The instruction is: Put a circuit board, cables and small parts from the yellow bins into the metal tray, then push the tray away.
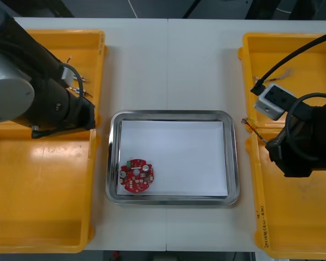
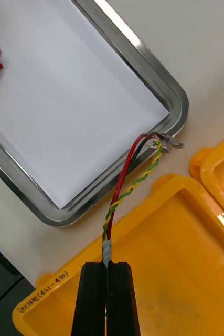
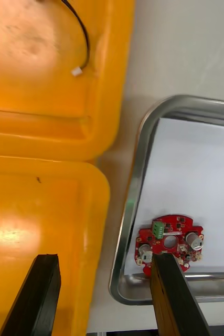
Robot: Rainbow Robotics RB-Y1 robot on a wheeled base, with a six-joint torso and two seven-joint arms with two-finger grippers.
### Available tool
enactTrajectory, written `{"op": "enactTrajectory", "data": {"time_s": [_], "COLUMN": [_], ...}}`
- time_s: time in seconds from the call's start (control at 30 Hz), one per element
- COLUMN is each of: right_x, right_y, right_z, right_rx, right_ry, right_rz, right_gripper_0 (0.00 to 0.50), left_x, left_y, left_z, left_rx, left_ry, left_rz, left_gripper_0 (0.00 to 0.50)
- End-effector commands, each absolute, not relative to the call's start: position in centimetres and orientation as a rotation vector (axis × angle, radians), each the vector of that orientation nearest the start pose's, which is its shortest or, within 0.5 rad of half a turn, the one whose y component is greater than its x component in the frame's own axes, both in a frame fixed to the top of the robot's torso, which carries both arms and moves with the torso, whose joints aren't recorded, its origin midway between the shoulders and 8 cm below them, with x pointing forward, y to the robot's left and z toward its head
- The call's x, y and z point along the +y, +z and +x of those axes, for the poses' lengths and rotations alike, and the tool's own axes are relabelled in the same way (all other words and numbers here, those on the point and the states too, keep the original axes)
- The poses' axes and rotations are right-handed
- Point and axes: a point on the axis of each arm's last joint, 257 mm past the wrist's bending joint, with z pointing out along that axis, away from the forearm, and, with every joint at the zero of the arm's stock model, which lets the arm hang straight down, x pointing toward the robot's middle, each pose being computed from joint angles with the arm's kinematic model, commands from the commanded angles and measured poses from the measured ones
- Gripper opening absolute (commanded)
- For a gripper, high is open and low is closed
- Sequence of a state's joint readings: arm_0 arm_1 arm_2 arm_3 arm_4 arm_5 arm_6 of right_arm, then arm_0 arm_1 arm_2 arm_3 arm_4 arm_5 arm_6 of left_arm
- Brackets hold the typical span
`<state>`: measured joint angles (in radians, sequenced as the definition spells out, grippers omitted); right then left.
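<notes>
Light table [image 1: 168, 54], right gripper [image 2: 106, 266] pinching red and yellow cable [image 2: 126, 190] near metal tray [image 2: 178, 103] corner, left gripper [image 3: 105, 260] spread wide

The table [image 1: 168, 65] is a light, matte, off-white surface that spans the scene from left to right. A thin seam [image 1: 167, 81] runs down its middle from the far edge to the near edge. Beyond the far edge lies a grey floor [image 1: 98, 8], crossed by dark slanted shapes too cut off to identify. Below the near edge runs a dark strip [image 1: 179, 256] of ground. The light is even and falls from above, leaving soft shadows on the tabletop.
</notes>
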<state>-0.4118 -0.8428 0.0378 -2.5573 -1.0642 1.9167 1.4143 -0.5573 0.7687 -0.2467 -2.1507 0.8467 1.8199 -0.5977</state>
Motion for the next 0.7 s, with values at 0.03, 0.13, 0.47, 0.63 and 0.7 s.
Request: {"op": "enactTrajectory", "data": {"time_s": [0.03, 0.13, 0.47, 0.63, 0.7], "right_x": [-15.1, -12.6, -7.3, -7.0, -7.2], "right_y": [-11.2, -11.9, -14.1, -15.7, -16.7], "right_z": [34.2, 34.3, 35.8, 36.4, 36.5], "right_rx": [2.214, 2.184, 2.023, 1.985, 1.967], "right_ry": [-0.057, -0.036, -0.105, -0.201, -0.251], "right_rz": [-1.242, -1.312, -1.608, -1.703, -1.755], "right_gripper_0": [0.0, 0.0, 0.0, 0.0, 0.0], "left_x": [24.9, 27.0, 32.1, 33.2, 33.7], "left_y": [-12.2, -11.4, -9.0, -8.0, -7.7], "left_z": [44.4, 45.3, 49.6, 51.8, 52.7], "left_rx": [2.613, 2.603, 2.56, 2.527, 2.517], "left_ry": [-0.128, -0.127, -0.128, -0.166, -0.187], "left_rz": [-0.192, -0.246, -0.479, -0.554, -0.591], "left_gripper_0": [0.5, 0.5, 0.5, 0.5, 0.5]}}
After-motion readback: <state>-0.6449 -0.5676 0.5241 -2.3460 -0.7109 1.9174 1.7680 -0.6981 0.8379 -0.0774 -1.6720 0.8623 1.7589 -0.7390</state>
